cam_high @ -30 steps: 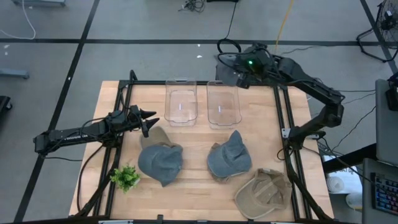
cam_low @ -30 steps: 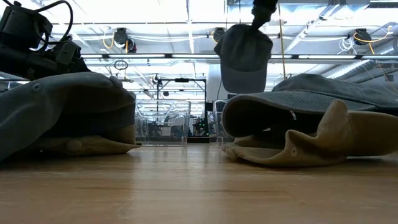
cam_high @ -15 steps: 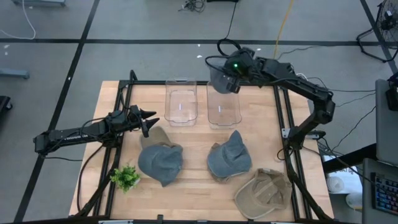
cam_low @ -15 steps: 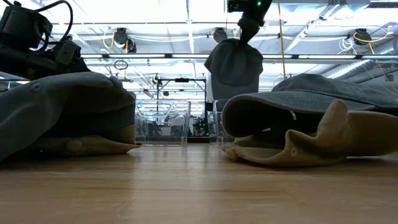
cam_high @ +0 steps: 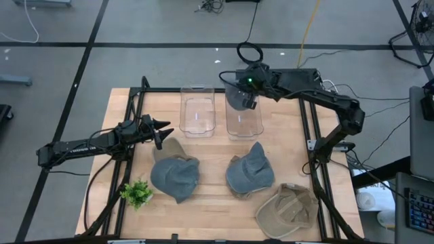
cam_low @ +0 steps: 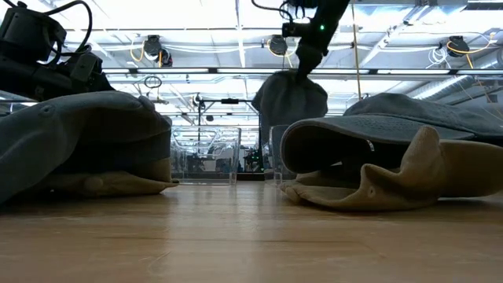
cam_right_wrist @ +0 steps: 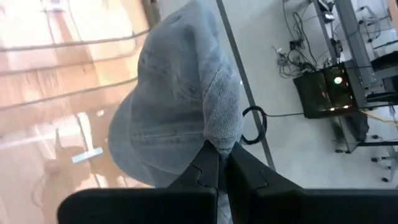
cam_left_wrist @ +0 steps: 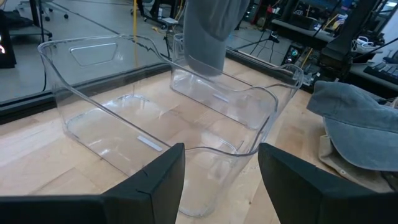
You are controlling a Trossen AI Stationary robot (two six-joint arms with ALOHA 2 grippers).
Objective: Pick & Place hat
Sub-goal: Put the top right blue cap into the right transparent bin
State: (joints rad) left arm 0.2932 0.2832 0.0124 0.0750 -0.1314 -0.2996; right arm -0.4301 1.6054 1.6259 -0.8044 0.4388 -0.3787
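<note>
My right gripper [cam_high: 249, 84] is shut on a grey hat [cam_high: 237, 99], which hangs over the right clear bin [cam_high: 243, 122] at the table's far side. In the low view the hat [cam_low: 289, 98] dangles under the gripper [cam_low: 305, 61]. My left gripper [cam_high: 165, 131] is open and waits near the table's left side, beside a grey hat [cam_high: 175, 175] lying on the wood. In the left wrist view its fingers [cam_left_wrist: 163, 180] point at the left clear bin [cam_left_wrist: 124, 118], with the hanging hat [cam_left_wrist: 210, 31] behind it. My right gripper pinches the grey hat between its two fingers [cam_right_wrist: 210, 167] at a bunched fold of cloth [cam_right_wrist: 221, 138] on the hat's upper end. The fingers come from above, pointing down. The hat is lifted clear and hangs slack below them over the right bin.
A second grey hat [cam_high: 250, 173] and a tan hat [cam_high: 287, 211] lie near the table's near right part. A small green plant [cam_high: 137, 193] stands at the near left. The left clear bin [cam_high: 197, 112] stands next to the right one. A black frame [cam_high: 309, 129] borders the table.
My right gripper has moved toward the table's left and downward, carrying the grey hat from beyond the right bin's far right corner to a place over that bin. The hat has stayed hanging below the fingers and has swung as it came lower.
</note>
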